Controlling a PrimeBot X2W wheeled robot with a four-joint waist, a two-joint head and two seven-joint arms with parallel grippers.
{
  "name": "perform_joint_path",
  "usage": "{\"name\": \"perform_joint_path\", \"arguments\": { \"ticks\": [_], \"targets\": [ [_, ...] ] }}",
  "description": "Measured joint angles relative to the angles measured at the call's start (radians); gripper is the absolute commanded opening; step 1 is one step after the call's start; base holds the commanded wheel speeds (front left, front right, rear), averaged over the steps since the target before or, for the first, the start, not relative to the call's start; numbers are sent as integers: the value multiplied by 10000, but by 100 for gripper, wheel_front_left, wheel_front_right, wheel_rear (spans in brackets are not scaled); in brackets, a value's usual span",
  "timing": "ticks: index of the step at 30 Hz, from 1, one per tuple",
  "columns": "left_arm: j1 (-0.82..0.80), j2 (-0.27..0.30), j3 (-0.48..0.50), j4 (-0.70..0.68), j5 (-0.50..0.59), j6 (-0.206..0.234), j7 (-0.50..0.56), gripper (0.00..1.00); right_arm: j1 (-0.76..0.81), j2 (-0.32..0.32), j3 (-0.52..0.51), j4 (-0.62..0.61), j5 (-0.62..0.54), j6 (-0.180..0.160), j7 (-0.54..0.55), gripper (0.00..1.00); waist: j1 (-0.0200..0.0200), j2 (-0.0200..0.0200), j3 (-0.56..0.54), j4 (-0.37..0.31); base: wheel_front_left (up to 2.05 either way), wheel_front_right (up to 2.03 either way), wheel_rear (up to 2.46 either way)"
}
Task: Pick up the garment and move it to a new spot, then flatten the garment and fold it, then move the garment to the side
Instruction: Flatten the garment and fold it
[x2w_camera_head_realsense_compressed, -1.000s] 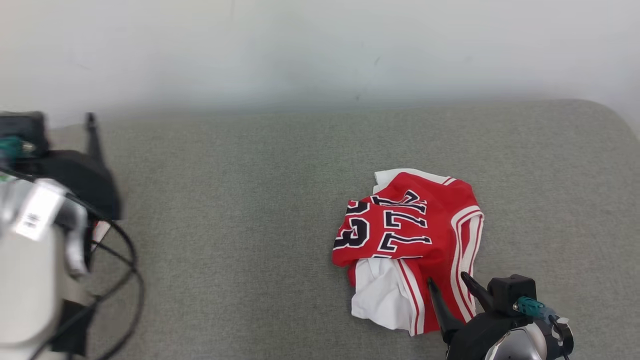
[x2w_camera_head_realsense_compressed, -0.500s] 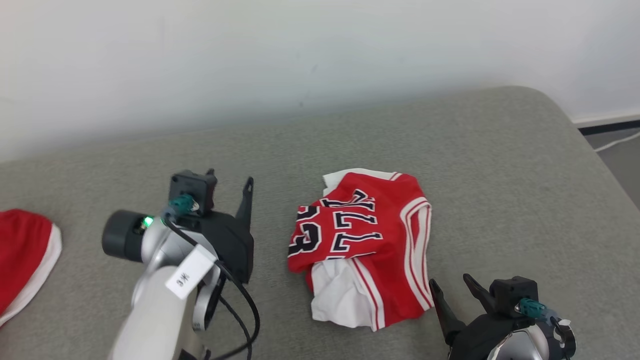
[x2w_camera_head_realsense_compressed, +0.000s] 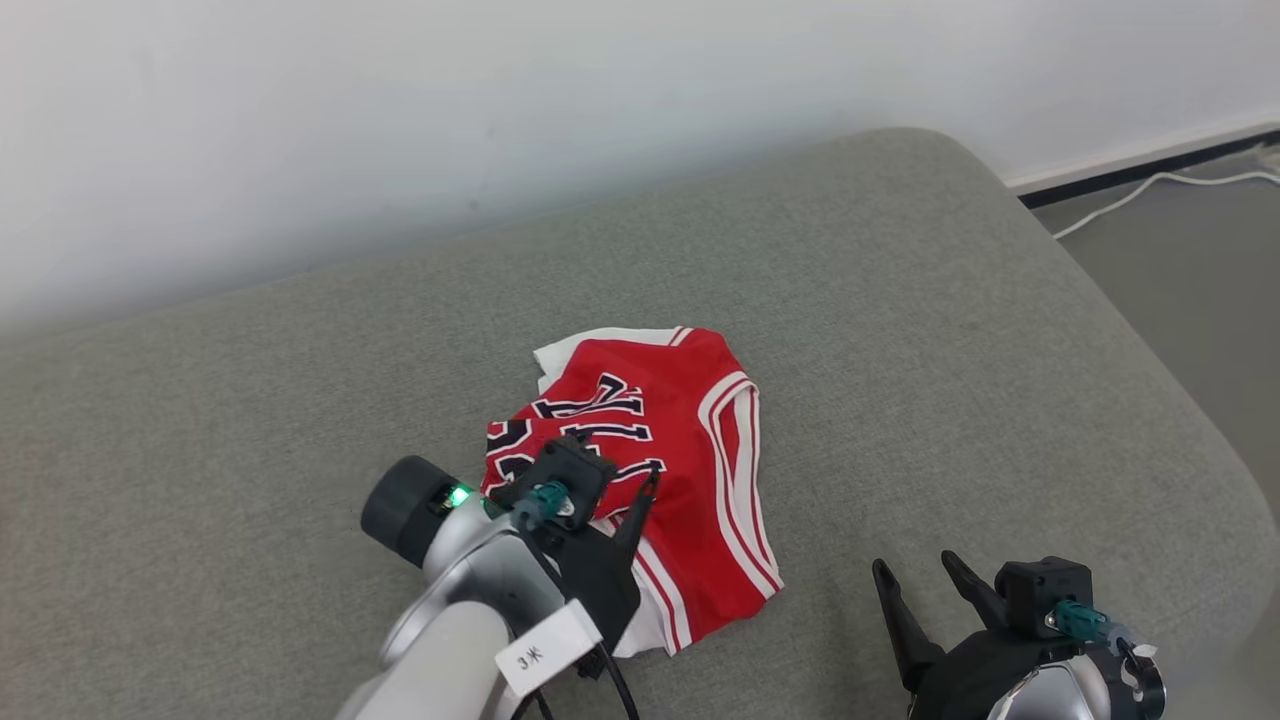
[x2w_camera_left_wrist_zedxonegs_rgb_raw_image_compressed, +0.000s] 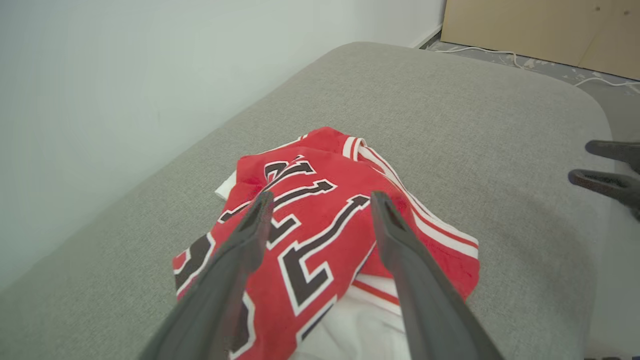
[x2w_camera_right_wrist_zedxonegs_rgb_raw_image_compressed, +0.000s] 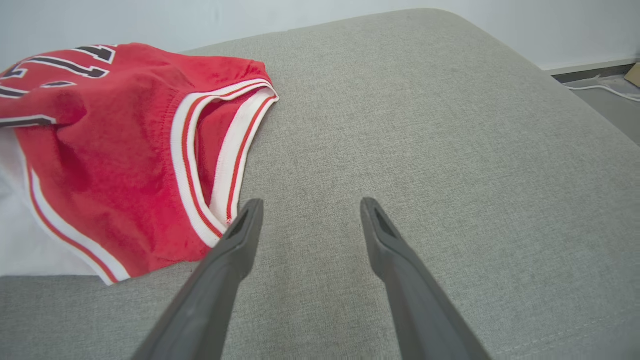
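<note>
The garment is a crumpled red jersey with white trim and black lettering, lying on the grey cushion. My left gripper hovers over its near left part, open. In the left wrist view the two fingers of the left gripper straddle the lettering on the garment with a wide gap, holding nothing. My right gripper stands open at the lower right, just off the cloth. From the right wrist, the right gripper is over bare cushion, its left finger near the garment's striped armhole.
A pale wall runs behind the cushion. The cushion's rounded right edge drops to grey floor with a white cable. A wooden board leans beyond the far end. The right gripper's fingers show at the left wrist view's right edge.
The head camera has swung right, shifting the whole picture left. My left arm has come in from the left and now hangs over the garment. The right gripper stays open but has moved right, off the garment.
</note>
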Motion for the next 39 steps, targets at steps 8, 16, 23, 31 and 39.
{"name": "perform_joint_path", "arguments": {
  "ticks": [8, 16, 23, 31, 39],
  "targets": [
    [-53, 48, -1248, 42, -230, 109, 109, 100, -43, 150, 48, 48, 71, 0, -44, 100, 0, 0, 225, -386, 0, 0, 0],
    [-689, 58, -1331, 821, 370, 460, 299, 100, -207, 261, 71, 130, 209, 0, -109, 100, 0, 0, 468, -815, 0, 0, 0],
    [-1052, 56, -1363, 1526, 715, 591, 479, 47, -214, 343, 58, 267, 245, 2, -219, 100, 1, 0, 768, -1187, 0, 0, 0],
    [-1364, 54, -1321, 1931, 717, 629, 458, 0, -215, 418, -10, 372, 320, 2, -397, 100, 1, 0, 966, -1344, 0, 0, 0],
    [-1750, 54, -1143, 1946, 453, 727, -31, 0, -321, 443, -27, 516, 322, 2, -481, 100, 1, 0, 946, -1279, 0, 0, 0]
  ]
}}
